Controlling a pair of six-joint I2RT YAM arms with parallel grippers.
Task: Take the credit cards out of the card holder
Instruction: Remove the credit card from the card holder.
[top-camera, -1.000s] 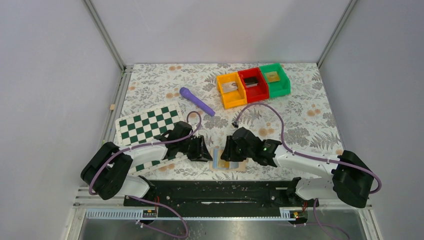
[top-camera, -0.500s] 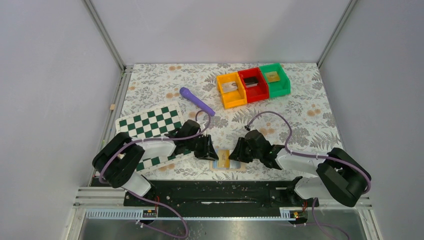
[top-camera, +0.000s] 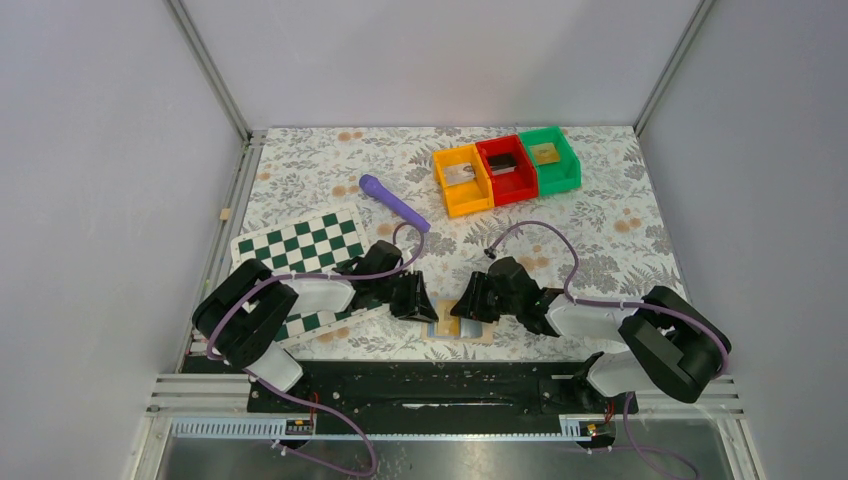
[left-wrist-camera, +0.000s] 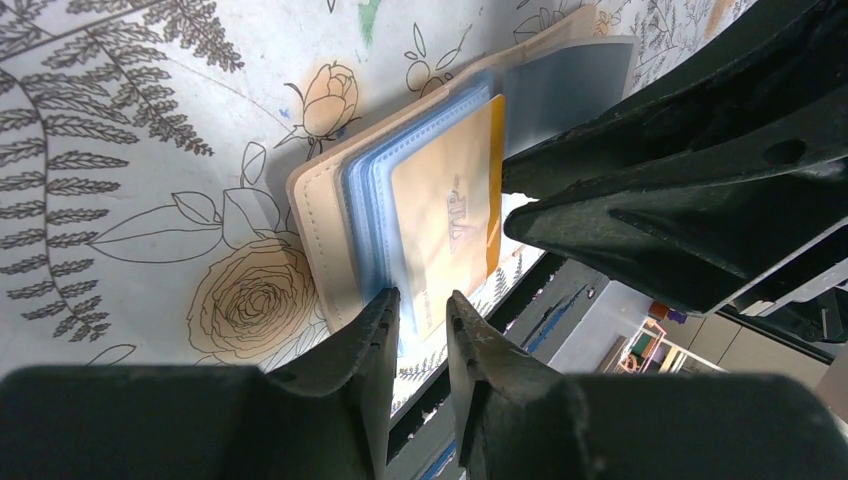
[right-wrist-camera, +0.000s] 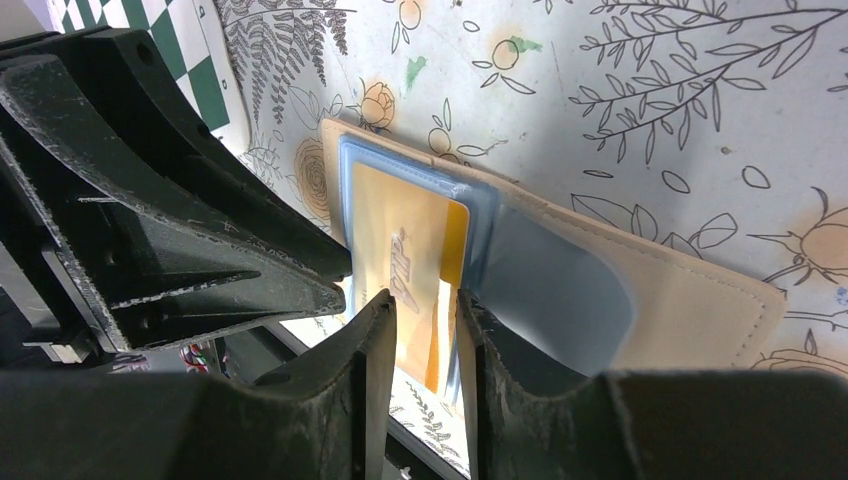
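Where the floral surface (top-camera: 600, 230) nears its front edge, the holder (right-wrist-camera: 690, 290) lies open and flat, tan cover down, between the two claws. Blue sleeves (left-wrist-camera: 362, 200) face up. A yellow card (right-wrist-camera: 405, 240) marked "VIP" shows on the half nearer the left claw (left-wrist-camera: 418, 310); whether it sits in or on its sleeve cannot be told. The left claw reaches in from the left, fingers a narrow gap apart, with its tips at the near corner of the sleeves and card. The right claw (right-wrist-camera: 420, 305) reaches across the bare blue panel, fingers likewise close together, with its tips over the card. For either claw, whether it pinches anything cannot be told. Well apart from the holder are a checkered board (top-camera: 290, 250) under the left arm, a purple stick (top-camera: 393, 202) beyond it, and three bins (top-camera: 506, 168) at the far side.
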